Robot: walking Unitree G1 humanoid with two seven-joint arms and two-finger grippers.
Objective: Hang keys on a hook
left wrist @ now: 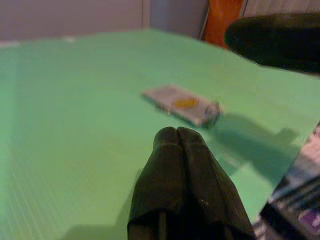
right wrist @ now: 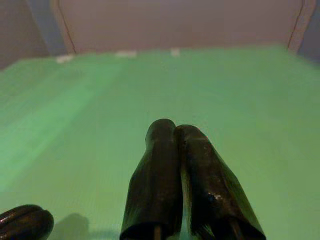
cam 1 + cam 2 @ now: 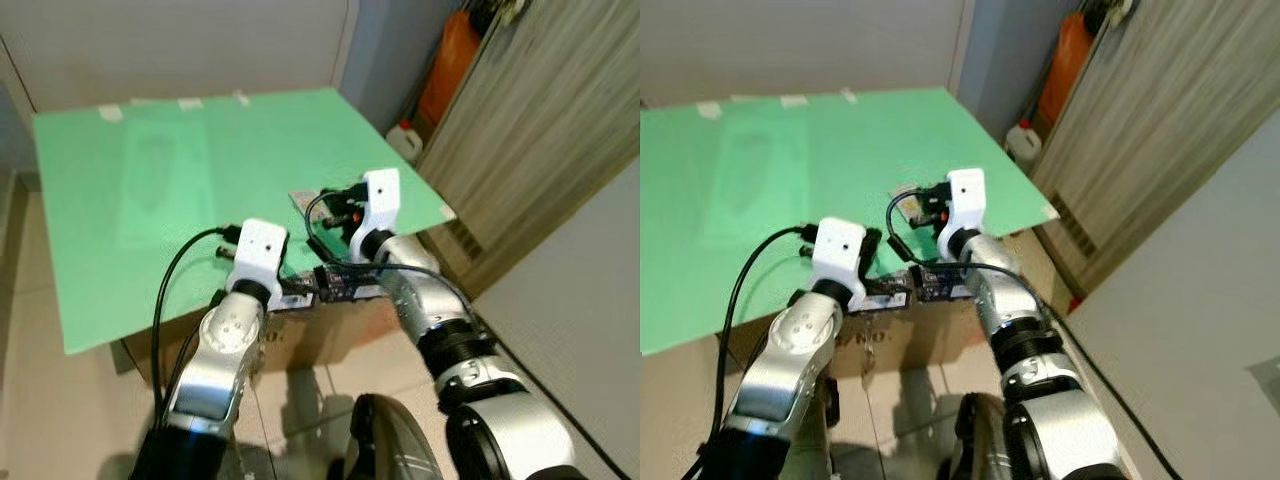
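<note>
left gripper pressed closed, facing grey key tag.

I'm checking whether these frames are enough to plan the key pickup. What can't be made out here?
- Flat grey tag with a yellow mark on the green board: blurred in the left wrist view; whether keys hang on its small ring is unclear.
- The same tag in the head views: partly hidden behind the right arm's black gripper parts and cable.
- No hook can be identified.
- Orange container: cut off by the top edge.

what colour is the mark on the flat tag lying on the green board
Yellow-orange, on a grey tag; clearest in the left wrist view.
</note>
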